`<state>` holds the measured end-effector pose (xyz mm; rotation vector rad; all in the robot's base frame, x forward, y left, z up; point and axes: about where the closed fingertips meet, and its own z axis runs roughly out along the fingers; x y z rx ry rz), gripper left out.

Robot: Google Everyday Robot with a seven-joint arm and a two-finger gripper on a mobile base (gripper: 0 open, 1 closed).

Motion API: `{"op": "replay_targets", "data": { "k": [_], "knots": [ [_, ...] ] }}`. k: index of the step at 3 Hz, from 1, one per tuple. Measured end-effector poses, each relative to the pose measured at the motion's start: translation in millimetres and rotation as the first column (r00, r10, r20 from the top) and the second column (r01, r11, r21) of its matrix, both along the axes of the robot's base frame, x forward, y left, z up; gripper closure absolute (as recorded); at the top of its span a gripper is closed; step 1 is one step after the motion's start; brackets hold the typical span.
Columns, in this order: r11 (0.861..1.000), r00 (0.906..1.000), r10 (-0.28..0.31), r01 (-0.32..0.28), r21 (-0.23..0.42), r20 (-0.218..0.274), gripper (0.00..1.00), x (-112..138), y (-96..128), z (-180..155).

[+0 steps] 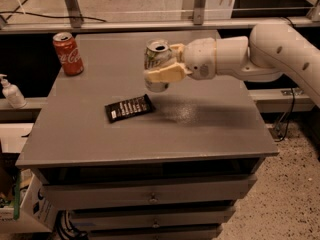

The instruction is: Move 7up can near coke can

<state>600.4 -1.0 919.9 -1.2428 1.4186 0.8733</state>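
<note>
Camera view: the end effector (163,64) is clamped around the 7up can (155,55), holding it upright above the middle of the grey tabletop (215,121). The coke can (68,54) stands upright at the far left corner, well apart from it. A black packet (129,107) lies flat on the tabletop, nearer the front.

A robotics lab or workshop — a grey metal table (210,129) with drawers (150,196), speckled floor (295,194), loose cables (290,116) and metal framing (200,4) behind. The gripper (162,63) hangs over the table, clasping the 7up can (156,54).
</note>
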Motion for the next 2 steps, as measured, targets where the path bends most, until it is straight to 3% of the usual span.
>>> {"op": "replay_targets", "data": {
  "k": [1, 2],
  "knots": [
    [1.0, 0.9999, 0.008, -0.008, 0.013, 0.012, 1.0, 20.2, 44.9, 27.2],
    [1.0, 0.9999, 0.01, -0.01, 0.012, 0.012, 1.0, 19.9, 45.8, 27.0]
  ]
}}
